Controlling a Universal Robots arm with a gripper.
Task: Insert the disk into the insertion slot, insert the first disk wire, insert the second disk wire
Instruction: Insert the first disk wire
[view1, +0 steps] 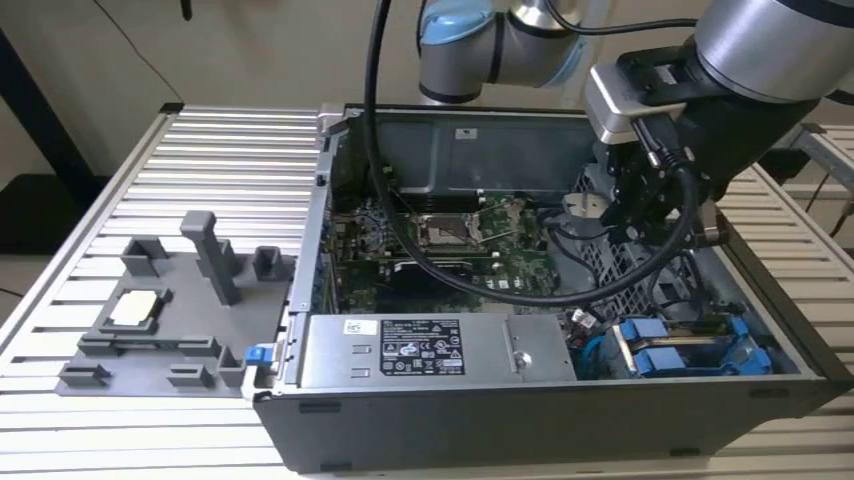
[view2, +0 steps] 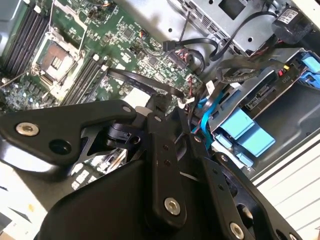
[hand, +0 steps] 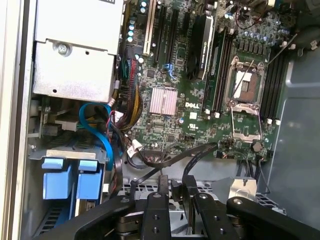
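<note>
Disk (view1: 678, 352) and its blue frame sit down in the insertion slot (hand: 65, 154). In the exterior view that is at 5 o'clock in the computer case (view1: 534, 420), just past the grey power box (view1: 427, 350) at 6 o'clock. Up at 2 o'clock, your tool (hand: 176, 183) has its fingers pressed on a black wire plug (hand: 176, 191). This looks like a wire step. Go slow, keep the plug straight, line it up square before you push, and don't snag the blue wire (hand: 102, 132) by the disk.
</note>
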